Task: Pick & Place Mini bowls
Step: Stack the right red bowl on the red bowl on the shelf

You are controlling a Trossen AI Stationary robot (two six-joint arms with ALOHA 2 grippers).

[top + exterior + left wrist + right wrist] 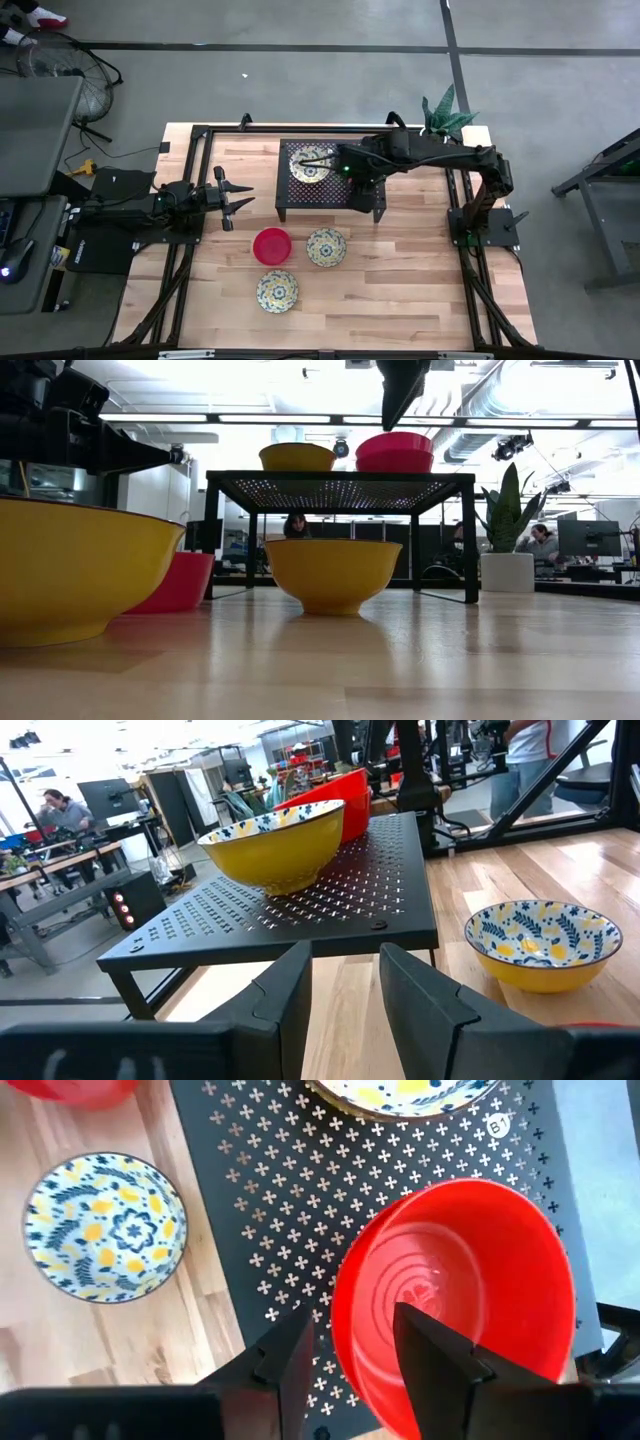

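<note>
A black perforated stand (295,200) holds a red bowl (460,1280) and a cream floral bowl (310,165). My right gripper (350,1355) is open and hovers just above the red bowl's rim (340,1320), one finger over the bowl's inside and one outside it. In the low view its tip (393,415) ends slightly above the bowl (395,452). On the table rest a second red bowl (272,245) and two floral bowls (326,247), (277,291). My left gripper (240,197) waits open, left of the stand.
A potted plant (507,570) stands at the table's far right corner, beyond the stand. Black frame rails (180,270) run along the table's left and right sides. People sit at desks in the room beyond the table. Bare wood (420,280) lies on the near right.
</note>
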